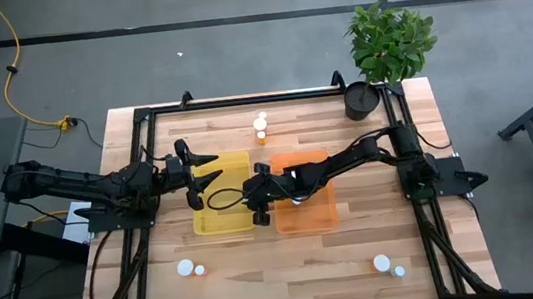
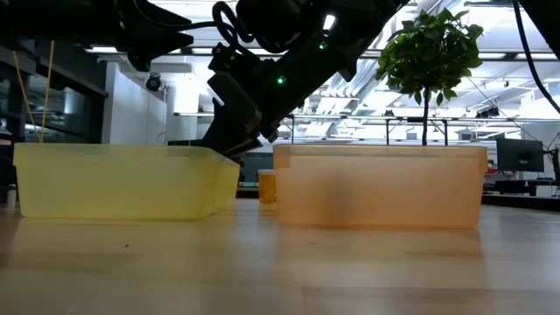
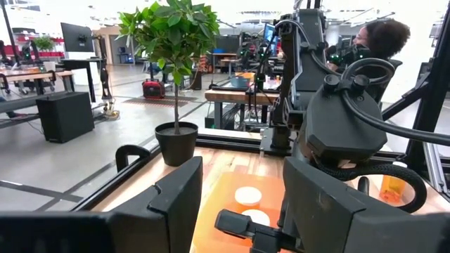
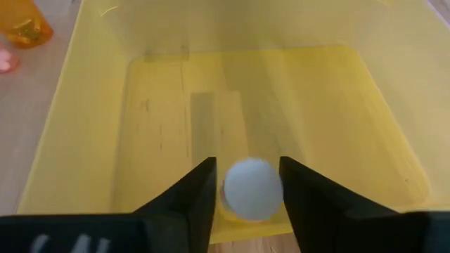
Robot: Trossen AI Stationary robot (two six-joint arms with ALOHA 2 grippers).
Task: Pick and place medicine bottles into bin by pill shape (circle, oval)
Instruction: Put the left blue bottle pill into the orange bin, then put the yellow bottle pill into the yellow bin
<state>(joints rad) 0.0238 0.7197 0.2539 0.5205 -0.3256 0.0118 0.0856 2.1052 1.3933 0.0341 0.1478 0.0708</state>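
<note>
A medicine bottle with a white cap (image 4: 251, 188) sits inside the yellow bin (image 4: 169, 105), at its right wall. My right gripper (image 4: 247, 193) reaches over the orange bin (image 1: 319, 214) and slants down into the yellow bin (image 1: 216, 221). Its fingers stand apart on either side of that cap. My left gripper (image 1: 212, 179) hangs level over the yellow bin's left part, open with nothing between its fingers (image 3: 176, 204). Two white caps (image 3: 247, 195) lie in the orange bin (image 3: 225, 190). My right gripper's fingers (image 4: 200, 193) flank the bottle's white cap (image 4: 232, 190) from the table's right, slanting down. A thin gap shows beside one finger. Whether the other finger still touches the cap, I cannot tell.
Loose bottles stand at the table's far middle (image 1: 261, 125), near left (image 1: 186, 269) and near right (image 1: 382, 263). A potted plant (image 1: 362, 98) stands at the far right corner. A black frame rail (image 1: 241, 100) runs along the table's edges. A person (image 3: 380, 35) sits beyond the table.
</note>
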